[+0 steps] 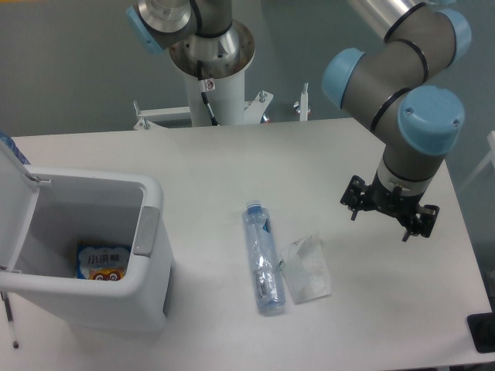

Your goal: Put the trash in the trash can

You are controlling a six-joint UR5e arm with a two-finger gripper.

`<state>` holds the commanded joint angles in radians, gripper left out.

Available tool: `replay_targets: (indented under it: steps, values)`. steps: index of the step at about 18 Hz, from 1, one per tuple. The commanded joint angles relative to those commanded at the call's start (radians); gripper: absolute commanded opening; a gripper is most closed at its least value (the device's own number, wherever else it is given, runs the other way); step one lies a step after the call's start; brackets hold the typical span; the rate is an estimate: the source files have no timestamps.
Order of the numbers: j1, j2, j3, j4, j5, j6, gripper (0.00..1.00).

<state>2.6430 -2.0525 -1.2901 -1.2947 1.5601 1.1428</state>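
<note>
Near the front edge of the white table (232, 166), the clear water bottle (261, 259) lies flat, its blue cap toward the back and its length running toward the front edge. Touching its right side is the small whitish plastic bag (308, 270), crumpled and lying flat. At the front left stands the trash can (147, 270), lid (11, 209) swung up on its left side, grey latch panel (145, 231) on the right rim facing the bottle. Inside it, on the floor, lies a blue-and-orange snack packet (102, 263). A strip of bare tabletop separates the can from the bottle, with nothing between them.

Further back and to the right, the gripper (389, 209) hangs above the table, well apart from the bag and bottle, close to the right edge. It holds nothing; its dark fingers stand apart. The middle and back of the table are bare up to the arm's white base column (213, 77) at the far edge.
</note>
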Motion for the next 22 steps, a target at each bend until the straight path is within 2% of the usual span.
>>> replay_targets:
  steps: [6, 11, 13, 15, 17, 22]
  values:
    - [0.000, -0.002, -0.003, 0.002, -0.002, -0.003, 1.00]
    - [-0.002, -0.002, -0.021, 0.028, -0.005, -0.017, 1.00]
    - [0.000, 0.005, -0.067, 0.086, -0.008, -0.024, 1.00]
    - [0.000, 0.021, -0.129, 0.181, -0.012, -0.035, 1.00]
    - [0.000, 0.023, -0.161, 0.234, -0.012, -0.078, 1.00]
    - [-0.018, 0.009, -0.169, 0.242, -0.012, -0.149, 1.00]
